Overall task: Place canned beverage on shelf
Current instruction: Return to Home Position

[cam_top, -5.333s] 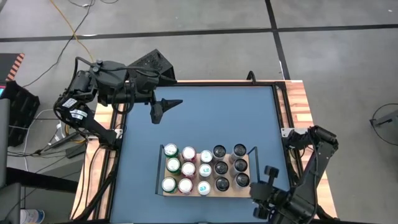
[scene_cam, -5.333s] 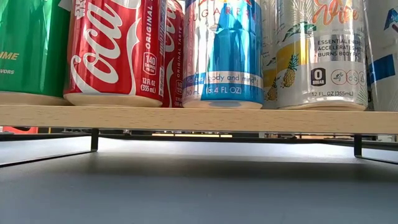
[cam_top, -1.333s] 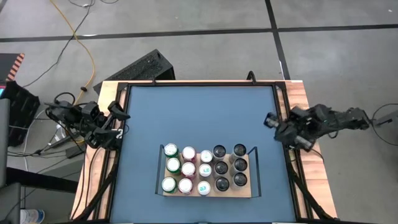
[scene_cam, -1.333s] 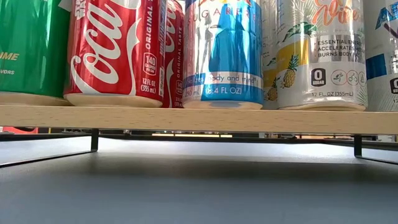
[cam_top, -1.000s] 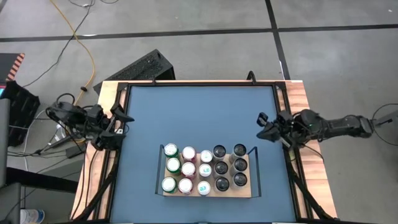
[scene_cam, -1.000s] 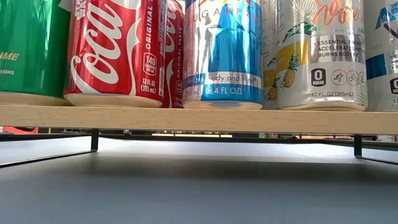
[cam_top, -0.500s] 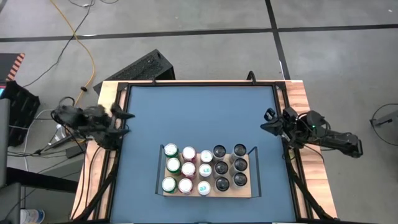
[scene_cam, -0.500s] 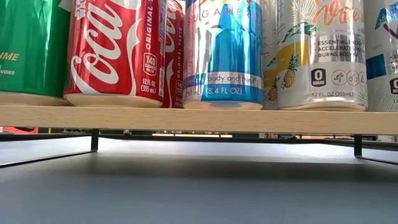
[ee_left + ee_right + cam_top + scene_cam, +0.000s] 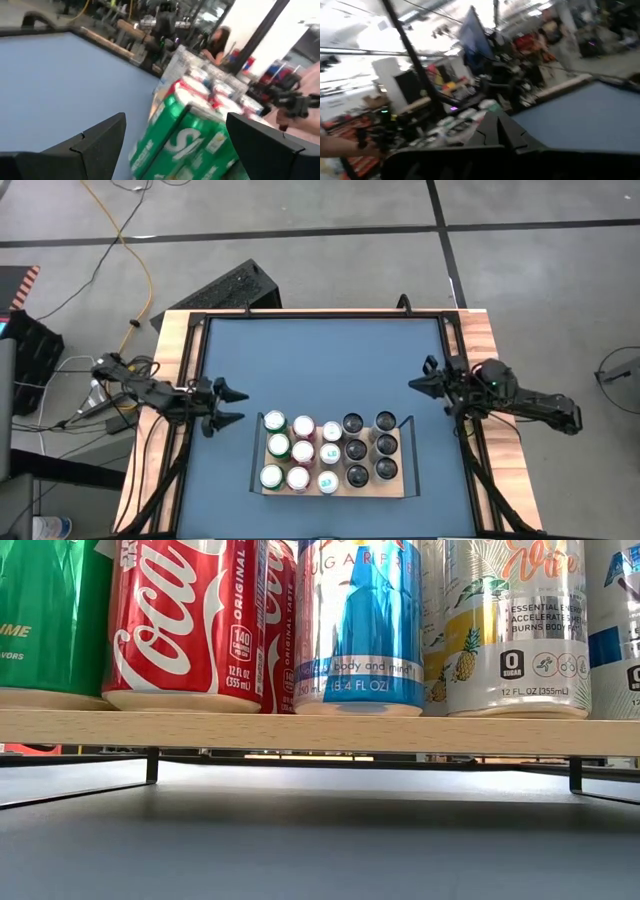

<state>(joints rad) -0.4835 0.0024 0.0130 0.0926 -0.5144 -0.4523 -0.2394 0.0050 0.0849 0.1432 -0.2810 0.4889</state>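
Nearest, at lower centre of the high view: shelf [image 9: 320, 731], packed with upright cans [image 9: 303, 451] in tidy rows, none loose on the table [image 9: 320, 360]. Stocking seemingly finished; only parking the arms to do. Farther up, at mid-left: left gripper [image 9: 238, 406], spread wide, holding nothing. Opposite, at mid-right: right gripper [image 9: 420, 375], closed and empty, apart from the shelf.

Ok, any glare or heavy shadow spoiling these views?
High view: even light, no harsh shadow by the shelf. Low view: bright streaks on the white-blue can; the tabletop looks dim below the board. Right wrist view: overhead lights wash out the room behind.
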